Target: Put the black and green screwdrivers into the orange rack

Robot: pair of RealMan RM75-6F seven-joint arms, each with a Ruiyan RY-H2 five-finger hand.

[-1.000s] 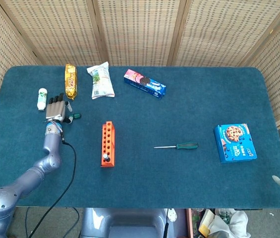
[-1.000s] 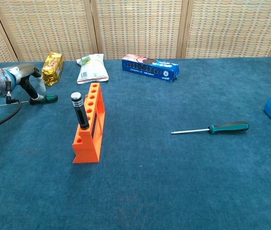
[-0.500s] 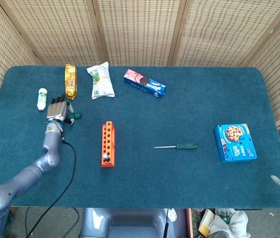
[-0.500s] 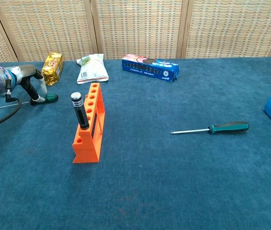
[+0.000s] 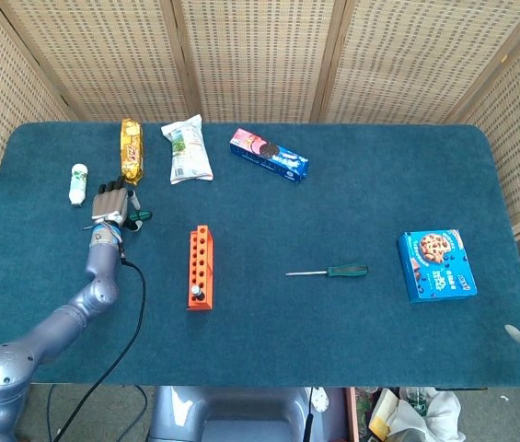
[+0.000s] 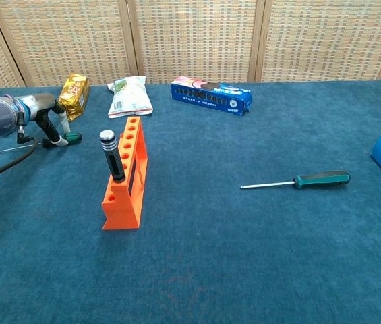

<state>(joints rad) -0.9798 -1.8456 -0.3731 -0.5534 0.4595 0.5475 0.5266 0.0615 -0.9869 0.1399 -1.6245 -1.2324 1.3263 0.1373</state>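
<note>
1. Orange rack (image 5: 199, 268) is standing on the blue table (image 5: 333, 350), serving as landmark. Black screwdriver (image 6: 112, 156) is sitting upright in the rack's second hole from the end nearest the robot.
2. Left hand (image 5: 110, 203) is resting over a small green-handled screwdriver (image 6: 71, 138), well to the left of the rack and a little beyond it. Fingers (image 6: 50, 126) are curling down around the handle; the chest view shows them touching it. Whether the tool is lifted off the cloth, cannot tell. Thin shaft is sticking out leftward past the hand.
3. Second green screwdriver (image 5: 329, 272) is lying flat on the table to the right of the rack, apart from it, handle pointing right, untouched.
4. Right hand: dark fingers with pale tips are showing at the table's far right edge in the head view; cannot tell how its fingers lie.
5. Beyond the rack: gold snack packet (image 5: 131, 150), white-green bag (image 5: 187, 150), blue biscuit pack (image 5: 270, 155). White bottle (image 5: 78, 182) is lying left of the left hand.
6. Blue cookie box (image 5: 435, 265) is lying far right of the rack.
</note>
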